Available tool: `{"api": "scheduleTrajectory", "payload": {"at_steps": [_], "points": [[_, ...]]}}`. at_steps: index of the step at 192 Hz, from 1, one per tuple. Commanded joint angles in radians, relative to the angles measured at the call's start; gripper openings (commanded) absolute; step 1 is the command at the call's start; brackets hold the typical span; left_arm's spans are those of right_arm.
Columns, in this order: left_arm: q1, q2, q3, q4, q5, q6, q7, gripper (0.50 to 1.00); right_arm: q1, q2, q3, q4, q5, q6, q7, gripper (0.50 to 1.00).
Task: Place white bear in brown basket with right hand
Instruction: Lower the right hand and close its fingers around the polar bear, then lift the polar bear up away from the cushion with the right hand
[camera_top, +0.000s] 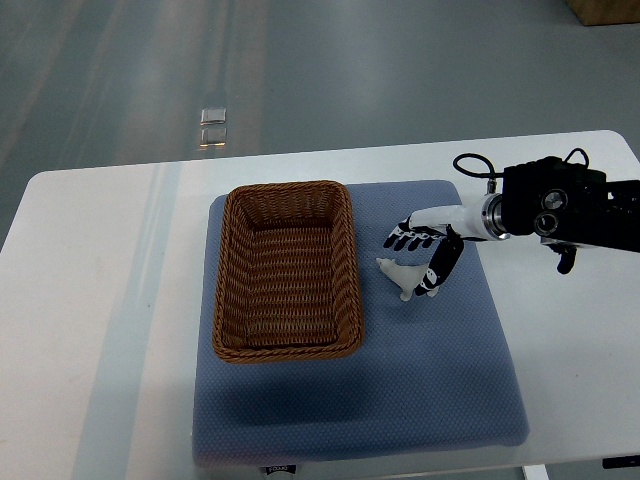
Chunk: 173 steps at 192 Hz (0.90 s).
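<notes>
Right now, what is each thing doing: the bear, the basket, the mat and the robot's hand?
Bear: lying on the mat, beside the basket, not lifted.
Basket: upright on the mat, nothing inside.
Mat: flat on the table.
Right hand: at the bear, fingers spread, thumb by the bear, no grip yet.
Left hand: not in view.

Black boxy forearm (568, 212) with looping black cables, white wrist, white hand (425, 251) with seemingly dark-tipped fingers.

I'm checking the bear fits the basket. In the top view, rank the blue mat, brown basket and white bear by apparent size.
1. Blue mat, largest; the others sit on it.
2. Brown basket.
3. White bear, smallest, beside the right robot hand.
</notes>
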Motion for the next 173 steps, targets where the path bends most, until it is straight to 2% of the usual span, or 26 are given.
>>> {"api": "scheduleTrajectory", "payload": {"at_steps": [1, 47, 72, 84, 100, 104, 116, 154, 173], "points": [[0.0, 0.0, 0.0, -0.003, 0.001, 0.0, 0.0, 1.0, -0.011, 0.003, 0.0, -0.001, -0.015, -0.015, 0.0, 0.817], [0.0, 0.0, 0.0, -0.003, 0.0, 0.0, 0.0, 1.0, -0.034, 0.009, 0.002, -0.001, -0.041, -0.026, 0.001, 0.793], [0.0, 0.0, 0.0, -0.001, 0.001, 0.0, 0.0, 1.0, -0.042, 0.011, 0.0, -0.003, -0.064, -0.034, 0.003, 0.742], [0.0, 0.0, 0.0, -0.001, 0.0, 0.0, 0.0, 1.0, -0.042, 0.014, 0.0, -0.003, -0.071, -0.034, 0.004, 0.699], [0.0, 0.0, 0.0, -0.001, 0.0, 0.0, 0.0, 1.0, -0.051, 0.017, 0.0, -0.003, -0.089, -0.034, 0.01, 0.596], [0.0, 0.0, 0.0, -0.001, 0.0, 0.0, 0.0, 1.0, -0.051, 0.018, 0.0, -0.004, -0.094, -0.034, 0.012, 0.552], [0.0, 0.0, 0.0, -0.001, 0.0, 0.0, 0.0, 1.0, -0.053, 0.017, 0.002, -0.004, -0.101, -0.035, 0.015, 0.5], [0.0, 0.0, 0.0, 0.0, 0.0, 0.0, 0.0, 1.0, -0.027, -0.031, 0.042, 0.0, -0.092, -0.02, 0.015, 0.5], [0.0, 0.0, 0.0, 0.0, 0.0, 0.0, 0.0, 1.0, 0.055, -0.088, 0.071, 0.017, -0.081, 0.012, 0.015, 0.5]]}}
